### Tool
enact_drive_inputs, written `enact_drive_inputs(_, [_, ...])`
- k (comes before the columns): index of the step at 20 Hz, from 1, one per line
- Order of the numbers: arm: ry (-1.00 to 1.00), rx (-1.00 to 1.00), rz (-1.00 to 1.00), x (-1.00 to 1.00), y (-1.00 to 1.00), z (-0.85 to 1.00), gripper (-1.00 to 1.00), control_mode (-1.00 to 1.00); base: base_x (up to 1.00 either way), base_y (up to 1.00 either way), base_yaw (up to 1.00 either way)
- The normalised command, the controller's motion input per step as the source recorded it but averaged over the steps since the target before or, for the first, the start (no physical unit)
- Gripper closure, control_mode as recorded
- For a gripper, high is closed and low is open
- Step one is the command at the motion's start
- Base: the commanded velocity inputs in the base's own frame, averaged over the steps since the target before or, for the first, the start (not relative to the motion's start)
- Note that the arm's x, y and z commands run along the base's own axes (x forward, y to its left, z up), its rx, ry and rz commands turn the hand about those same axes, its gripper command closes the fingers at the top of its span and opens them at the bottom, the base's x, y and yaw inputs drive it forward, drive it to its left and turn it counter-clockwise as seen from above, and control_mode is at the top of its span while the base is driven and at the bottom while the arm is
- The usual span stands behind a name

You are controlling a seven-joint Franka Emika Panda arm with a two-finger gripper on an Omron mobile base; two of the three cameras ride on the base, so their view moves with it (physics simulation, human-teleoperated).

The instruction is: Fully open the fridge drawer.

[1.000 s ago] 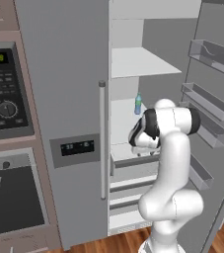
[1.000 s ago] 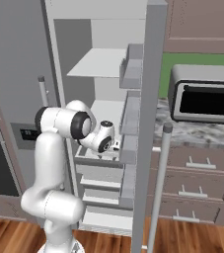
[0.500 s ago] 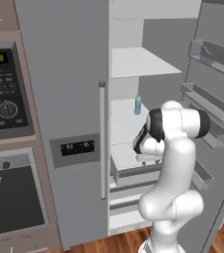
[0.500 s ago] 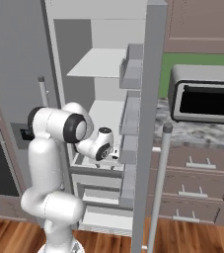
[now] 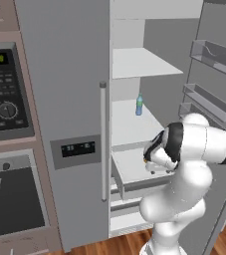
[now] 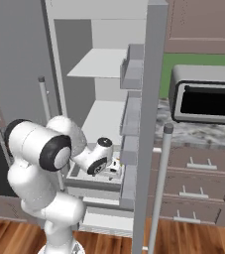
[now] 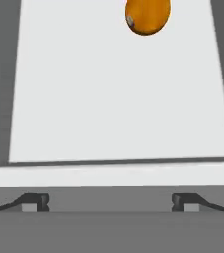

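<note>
The tall grey fridge stands with its right door swung open. Its uppermost white fridge drawer is pulled partway out over the alike drawers below, grey front strip facing me. My gripper hangs at the drawer's front edge, pointing down into it. In the hand view the gripper is open, fingertips wide apart at the grey front wall. Beyond them lies the drawer's white floor with an orange fruit at its far end.
The open door with grey shelf bins stands close on the arm's right. A small blue bottle stands on the shelf above the drawer. Brown cabinet with microwave and oven at left; a toaster oven sits on the right counter.
The hand has come back toward the base and lower, and the top drawer has slid further out of the fridge with it.
</note>
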Motion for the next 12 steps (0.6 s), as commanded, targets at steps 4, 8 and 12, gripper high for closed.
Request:
enact_drive_inputs(4, [-0.40,0.20,-0.17,-0.99,0.00,1.00,-1.00,-1.00,0.00,0.00,0.00])
enact_drive_inputs(8, [-0.35,0.09,-0.15,-0.88,0.00,1.00,-1.00,-1.00,0.00,0.00,0.00])
enact_drive_inputs(12, [-0.23,0.01,-0.11,-0.55,0.07,1.00,-1.00,-1.00,0.00,0.00,0.00])
